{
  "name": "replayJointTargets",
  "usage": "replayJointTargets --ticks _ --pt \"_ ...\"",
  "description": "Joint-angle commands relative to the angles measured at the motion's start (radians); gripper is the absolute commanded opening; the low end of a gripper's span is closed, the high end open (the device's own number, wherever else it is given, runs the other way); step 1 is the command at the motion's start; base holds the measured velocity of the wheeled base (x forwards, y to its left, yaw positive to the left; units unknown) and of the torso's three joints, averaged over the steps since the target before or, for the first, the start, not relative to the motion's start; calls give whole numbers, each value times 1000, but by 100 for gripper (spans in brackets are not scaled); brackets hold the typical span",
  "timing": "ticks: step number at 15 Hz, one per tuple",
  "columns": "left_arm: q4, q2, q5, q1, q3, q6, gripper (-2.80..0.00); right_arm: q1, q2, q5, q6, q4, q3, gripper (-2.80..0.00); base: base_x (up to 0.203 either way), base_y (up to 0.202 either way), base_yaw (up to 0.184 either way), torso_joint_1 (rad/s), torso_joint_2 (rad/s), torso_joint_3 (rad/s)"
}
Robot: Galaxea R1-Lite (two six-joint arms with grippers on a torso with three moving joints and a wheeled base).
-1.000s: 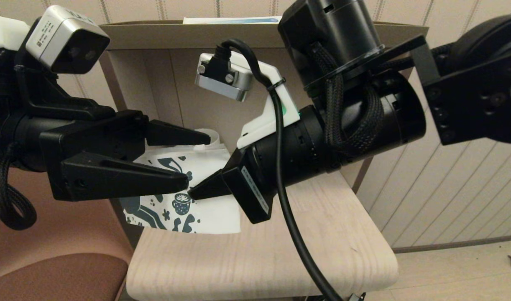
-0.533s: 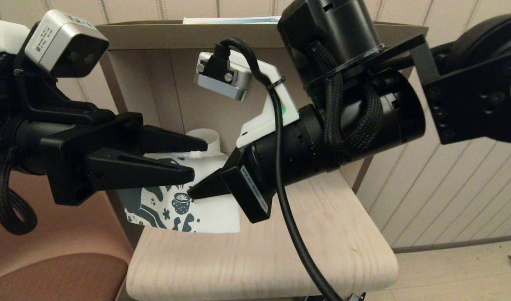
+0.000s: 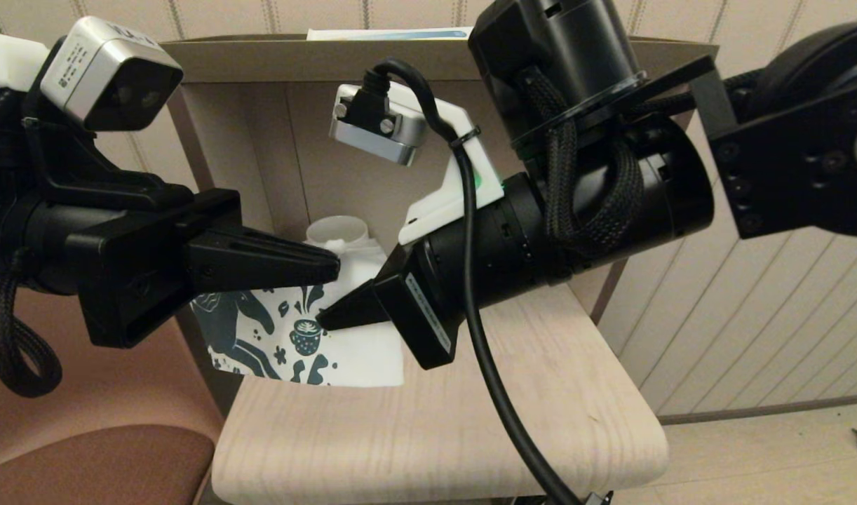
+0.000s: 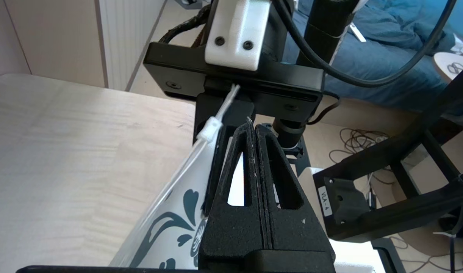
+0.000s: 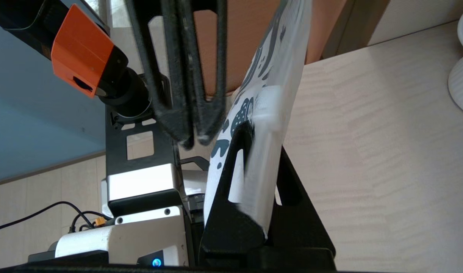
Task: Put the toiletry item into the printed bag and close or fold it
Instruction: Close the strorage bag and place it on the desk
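Observation:
The printed bag (image 3: 358, 358), white with dark teal motifs, hangs upright over the table's far left part. My right gripper (image 3: 321, 321) is shut on its upper right edge, and in the right wrist view the bag (image 5: 280, 57) runs between the two fingers of that gripper (image 5: 263, 131). My left gripper (image 3: 336, 265) is shut just above and left of that grip. In the left wrist view its fingers (image 4: 253, 127) are pressed flat together with the bag (image 4: 167, 223) and its white zip slider (image 4: 210, 129) beside them, not between them. The toiletry item is out of view.
A cream ribbed mug (image 3: 337, 228) stands behind the bag against the shelf's back panel (image 3: 316, 154). A long white-and-blue box (image 3: 386, 33) lies on top of the shelf. The pale wooden table (image 3: 470, 421) extends toward me, and a brown chair (image 3: 85, 470) is at the left.
My left gripper has gone from wide open around the bag's top edge to fully shut. The right gripper has kept its hold, and the bag has barely shifted.

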Motion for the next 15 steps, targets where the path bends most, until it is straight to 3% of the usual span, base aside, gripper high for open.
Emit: replayJointTargets --ticks 1,4,5,15 --pt "0 1 -6 -2 -4 -1 -280 0 1 3 -1 3 1 -280 0 0 0 0 0 0" --pt "-1 -1 0 -1 0 1 -280 0 -1 2 -1 3 0 -280 0 0 0 0 0 0" --pt "-4 -1 2 -1 1 3 0 0 -3 2 -1 3 0 -280 0 0 0 0 0 0" --pt "-49 1 52 11 -2 6 0 3 -14 5 0 4 18 -280 0 0 0 0 0 0"
